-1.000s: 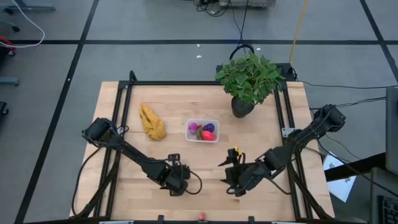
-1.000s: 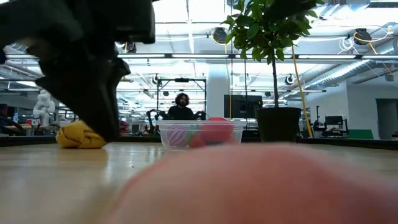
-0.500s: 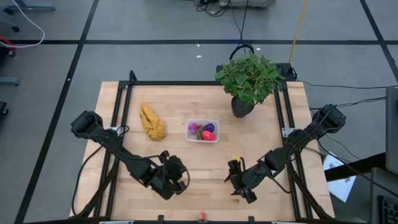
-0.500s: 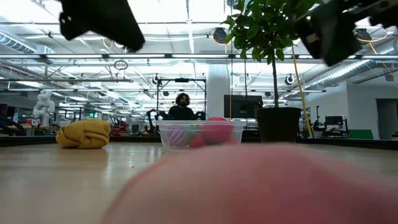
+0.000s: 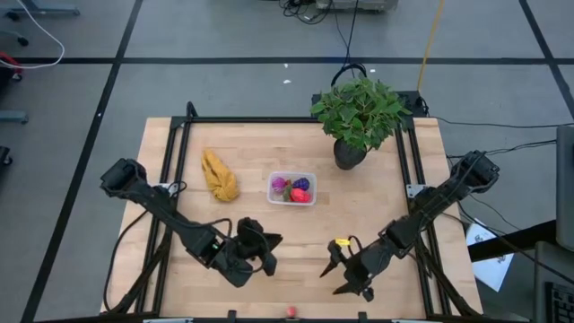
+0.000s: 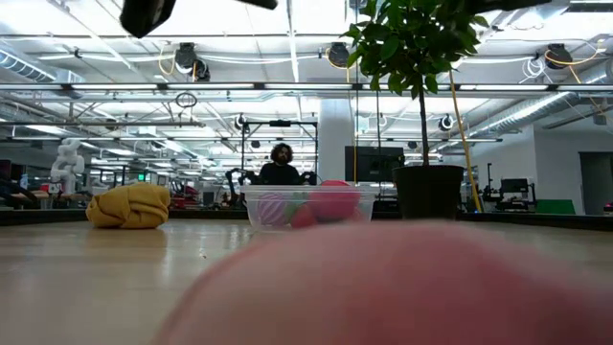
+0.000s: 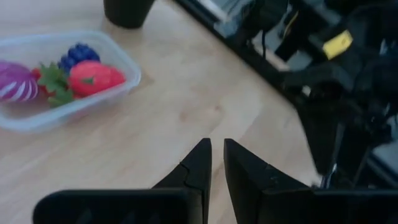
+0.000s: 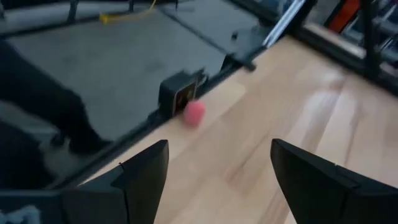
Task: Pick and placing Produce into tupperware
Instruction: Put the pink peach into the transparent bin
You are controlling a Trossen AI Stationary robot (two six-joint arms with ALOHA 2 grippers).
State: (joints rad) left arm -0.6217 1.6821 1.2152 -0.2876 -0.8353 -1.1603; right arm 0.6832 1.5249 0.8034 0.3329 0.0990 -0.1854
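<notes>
Near the table's front edge, the left gripper [image 5: 272,251] hangs nearly closed, the right gripper [image 5: 334,280] wide, both empty.

The shallow clear plastic tupperware [image 5: 291,188] stands mid-table with bare wooden tabletop [image 5: 296,233] open on its near side, between the two dark arms. A yellow crumpled cloth [image 5: 219,176] lies well apart to its left, and a leafy green potted plant [image 5: 357,117] rises near its far right corner, crowding that side from above

Left gripper [image 7: 216,163] fingers nearly together, empty, above bare wood; tupperware [image 7: 93,102] holds red, purple, pink-striped produce [image 7: 93,76].
</notes>
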